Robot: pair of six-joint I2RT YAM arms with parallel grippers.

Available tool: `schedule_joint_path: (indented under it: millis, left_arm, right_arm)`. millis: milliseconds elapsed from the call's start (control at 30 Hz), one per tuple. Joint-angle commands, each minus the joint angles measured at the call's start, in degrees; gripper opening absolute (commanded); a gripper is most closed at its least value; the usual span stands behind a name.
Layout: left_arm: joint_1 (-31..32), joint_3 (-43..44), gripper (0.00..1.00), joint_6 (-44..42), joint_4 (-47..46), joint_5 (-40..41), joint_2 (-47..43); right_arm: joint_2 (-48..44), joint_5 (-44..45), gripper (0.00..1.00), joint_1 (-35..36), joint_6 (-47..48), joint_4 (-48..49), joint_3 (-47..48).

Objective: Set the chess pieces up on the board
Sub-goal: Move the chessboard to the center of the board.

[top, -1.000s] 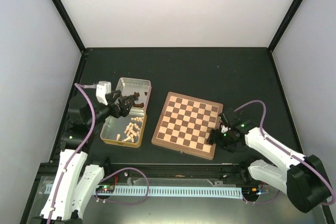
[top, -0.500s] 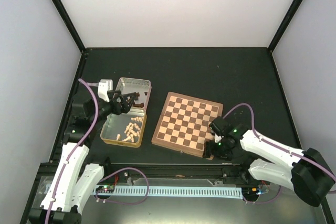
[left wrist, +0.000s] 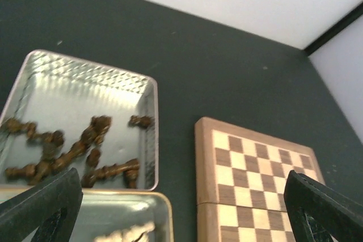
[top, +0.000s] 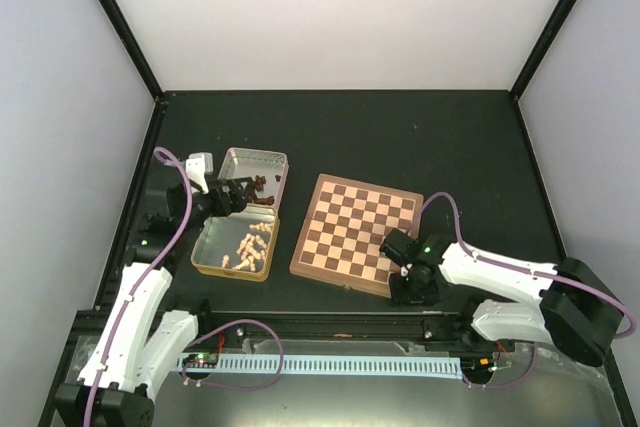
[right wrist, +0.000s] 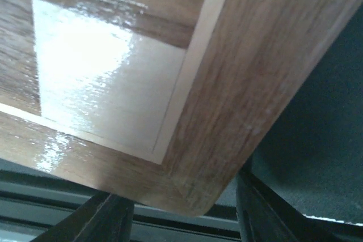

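Left wrist view: the left tool gapes over chess pieces, probably light and roll-prone; pinch one mid-stem. The right tool straddles the board corner, grip unclear.

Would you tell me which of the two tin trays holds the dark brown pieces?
The far tray holds the dark pieces; the near tray, toward the arms, holds cream pieces.

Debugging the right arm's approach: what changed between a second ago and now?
The right claw swung left and nearer along the board, from its right edge to the near right corner. It now straddles that corner, but a grip is unclear. The left claw barely shifted above the tins and is open and empty. The board, tins and chess pieces stayed put.
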State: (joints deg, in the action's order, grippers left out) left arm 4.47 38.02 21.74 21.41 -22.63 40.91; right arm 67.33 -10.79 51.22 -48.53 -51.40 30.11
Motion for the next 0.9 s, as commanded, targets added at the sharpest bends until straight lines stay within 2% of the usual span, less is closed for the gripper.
schedule_joint_path:
  millis: [0, 167, 233, 300, 433, 533, 567, 633, 767, 867]
  left_arm:
    - [-0.43, 2.3, 0.99, 2.38, 8.44, 8.62, 0.7]
    - [-0.42, 1.44, 0.99, 7.02, 15.05, 12.98, 2.51]
    - [-0.49, 0.87, 0.95, 8.23, 16.63, 13.55, 4.18]
    - [-0.43, 1.14, 0.89, 8.75, 18.7, 13.84, 6.51]
    - [-0.32, 1.7, 0.63, 8.27, 20.57, 10.27, 13.24]
    - [0.48, 0.27, 0.47, 7.56, 19.13, 5.64, 17.21]
    - [1.12, -0.04, 0.45, 7.46, 18.52, 4.95, 18.48]
    - [3.01, 0.12, 0.43, 7.28, 17.69, 4.67, 20.77]
    - [6.89, 1.42, 0.41, 7.71, 16.09, 7.07, 25.14]
    - [8.58, 1.97, 0.31, 7.9, 15.17, 8.11, 28.52]
  right_arm:
    - [2.35, 10.31, 0.49, 0.05, -0.85, 5.84, 0.84]
    - [6.76, 11.85, 0.44, -0.02, 1.34, 10.68, 3.48]
    - [8.69, 12.71, 0.43, 0.01, 2.38, 12.22, 4.99]
    - [10.42, 14.11, 0.42, -0.19, 3.22, 13.18, 6.67]
    - [11.25, 15.72, 0.44, -0.49, 4.29, 14.41, 8.82]
    - [7.9, 17.76, 0.53, -0.42, 4.44, 12.89, 8.95]
    - [6.28, 19.09, 0.61, -0.42, 4.43, 12.06, 8.85]
    - [2.11, 21.72, 0.68, -0.43, 4.37, 9.68, 8.95]
    - [-5.36, 26.84, 0.7, -0.48, 3.88, 7.07, 9.92]
    - [-8.59, 31.58, 0.69, -0.54, 2.44, 6.81, 10.88]
